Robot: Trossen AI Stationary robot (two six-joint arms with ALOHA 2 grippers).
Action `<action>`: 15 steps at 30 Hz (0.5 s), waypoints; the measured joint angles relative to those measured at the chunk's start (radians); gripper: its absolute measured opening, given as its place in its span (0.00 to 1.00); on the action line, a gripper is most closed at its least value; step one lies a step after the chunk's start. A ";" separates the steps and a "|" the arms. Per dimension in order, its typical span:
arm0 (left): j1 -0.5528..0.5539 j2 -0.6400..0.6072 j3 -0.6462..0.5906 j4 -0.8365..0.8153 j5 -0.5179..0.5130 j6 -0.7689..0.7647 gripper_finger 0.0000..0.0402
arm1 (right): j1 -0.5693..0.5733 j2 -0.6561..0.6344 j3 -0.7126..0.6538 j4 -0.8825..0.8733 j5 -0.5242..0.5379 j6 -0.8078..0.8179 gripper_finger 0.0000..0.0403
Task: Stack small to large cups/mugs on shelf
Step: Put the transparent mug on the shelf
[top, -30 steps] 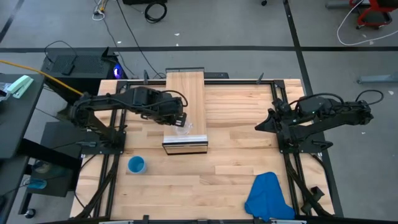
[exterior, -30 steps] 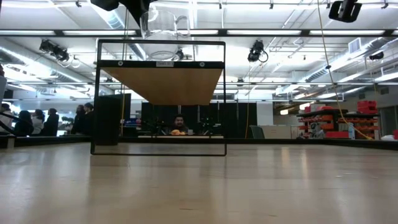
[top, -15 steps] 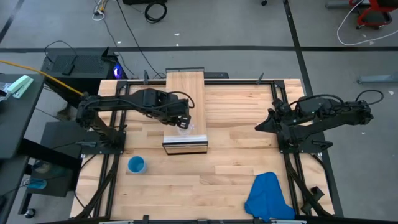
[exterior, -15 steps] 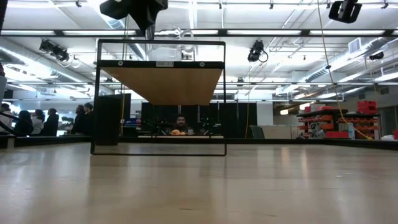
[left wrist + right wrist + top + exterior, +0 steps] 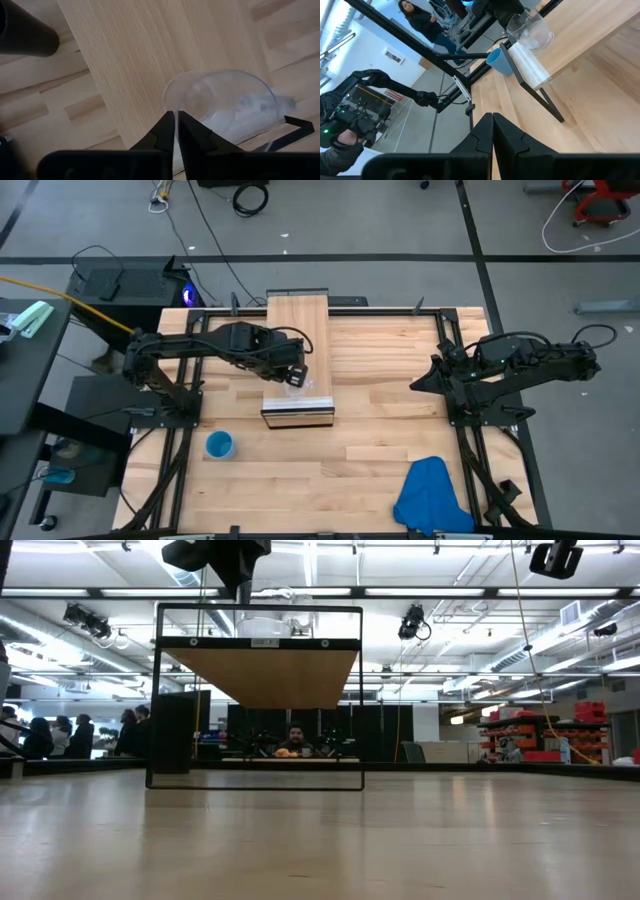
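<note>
Both arms raised | left gripper (image 5: 295, 372) empty beside glass mug (image 5: 225, 107) rim on shelf (image 5: 300, 320) | right gripper (image 5: 492, 131) closed, empty

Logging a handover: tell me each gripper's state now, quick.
Left gripper: jaws starting to open, empty, beside the rim of the small clear glass mug on the shelf.
Right gripper: shut, empty.

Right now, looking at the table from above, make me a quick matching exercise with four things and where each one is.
Things:
1. glass mug
2. blue cup
3. blue cloth
4. right gripper

Places:
A. on the tabletop, off the shelf's left front corner
B. on the shelf, near its front end
C. over the table's right half, away from the shelf
D. at the table's front right

Pairs: 1-B, 2-A, 3-D, 4-C
</note>
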 joint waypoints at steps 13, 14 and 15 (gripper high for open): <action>0.000 0.000 0.000 0.019 0.000 0.009 0.10 | 0.000 0.000 0.000 -0.002 0.000 0.000 0.04; 0.000 -0.001 0.000 0.019 0.000 0.011 0.10 | 0.000 0.000 0.000 -0.002 0.000 0.001 0.04; 0.000 -0.002 0.000 0.019 0.000 0.011 0.10 | 0.000 0.000 0.000 -0.002 0.000 0.001 0.04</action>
